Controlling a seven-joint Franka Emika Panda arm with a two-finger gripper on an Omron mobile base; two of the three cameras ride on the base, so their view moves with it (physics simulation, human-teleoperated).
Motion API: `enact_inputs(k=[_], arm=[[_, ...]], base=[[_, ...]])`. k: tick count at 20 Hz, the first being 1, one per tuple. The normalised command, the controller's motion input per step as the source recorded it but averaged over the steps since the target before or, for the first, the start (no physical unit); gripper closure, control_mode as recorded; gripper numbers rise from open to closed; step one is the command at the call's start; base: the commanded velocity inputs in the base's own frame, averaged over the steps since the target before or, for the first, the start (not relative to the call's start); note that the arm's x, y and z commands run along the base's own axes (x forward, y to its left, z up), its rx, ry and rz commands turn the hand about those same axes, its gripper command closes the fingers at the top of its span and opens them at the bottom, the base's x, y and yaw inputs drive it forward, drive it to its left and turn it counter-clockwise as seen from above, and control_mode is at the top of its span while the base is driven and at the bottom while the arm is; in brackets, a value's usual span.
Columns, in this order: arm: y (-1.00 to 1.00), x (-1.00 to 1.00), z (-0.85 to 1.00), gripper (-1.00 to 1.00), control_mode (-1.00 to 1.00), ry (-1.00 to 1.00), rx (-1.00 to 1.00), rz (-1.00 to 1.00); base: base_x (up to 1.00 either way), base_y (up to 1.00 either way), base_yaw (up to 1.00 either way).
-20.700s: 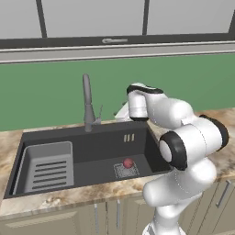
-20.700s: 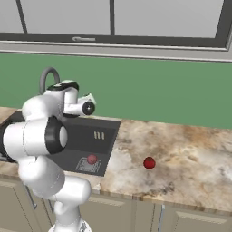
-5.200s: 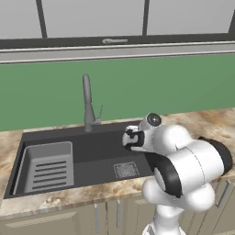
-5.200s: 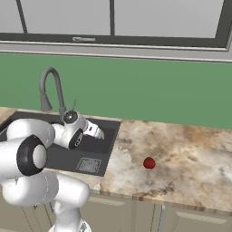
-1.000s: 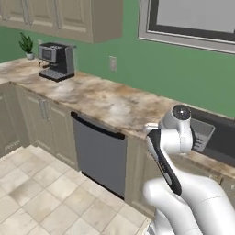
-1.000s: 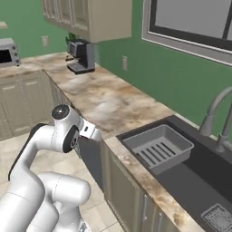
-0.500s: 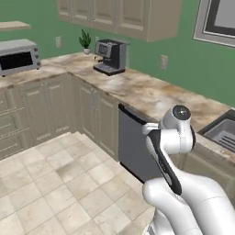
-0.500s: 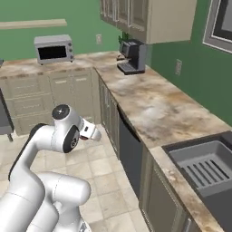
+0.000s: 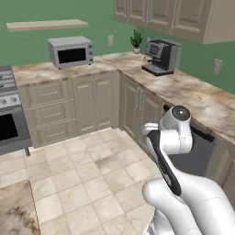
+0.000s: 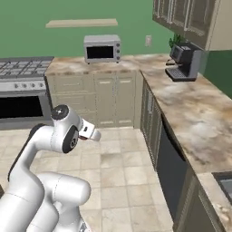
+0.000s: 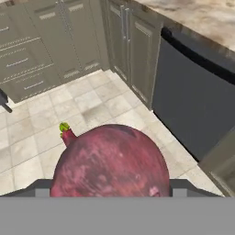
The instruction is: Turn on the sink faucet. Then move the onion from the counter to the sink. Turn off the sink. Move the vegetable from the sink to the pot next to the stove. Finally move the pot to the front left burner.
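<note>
honestly, the onion [image 11: 110, 160] looks like an easy carry; it sits right up against the hand camera, a fat round reddish-purple ball with a blotchy, faintly glossy skin and a stubby stem with a green tip poking off its upper left; it sits low in the hand view right where the finger tips are, so i'd say the gripper [image 10: 90, 132] is clamped on the onion across its widest part, jaws spread wide around it, and the tips themselves show on either side of it; my guess is it's light, firm and a bit slick, so a round thing like that could roll or squirt out if the squeeze is off-centre; taking it across the belly, not near the stem, seems right.

around it: pale square floor tiles [image 9: 87, 170], matte; beige panelled cabinet fronts [image 9: 94, 105]; a marbled beige-brown counter [image 10: 181, 104] with a polished look; a flat black dishwasher panel [image 11: 193, 105]; the stove [image 10: 22, 86] with grid grates and a dark oven window over on the far wall, a boxy silver microwave [image 10: 102, 48] near it.
</note>
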Motion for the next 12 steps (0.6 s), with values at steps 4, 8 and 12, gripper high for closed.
enact_inputs(k=[4, 8, 12], arm=[[0.00, 0.00, 0.00, 1.00, 1.00, 0.00, 0.00, 0.00], [0.00, 0.00, 0.00, 1.00, 1.00, 0.00, 0.00, 0.00], [0.00, 0.00, 0.00, 1.00, 1.00, 0.00, 0.00, 0.00]], base=[[0.79, 0.02, 0.31], [0.74, -0.10, 0.30], [0.73, -0.04, 0.32]])
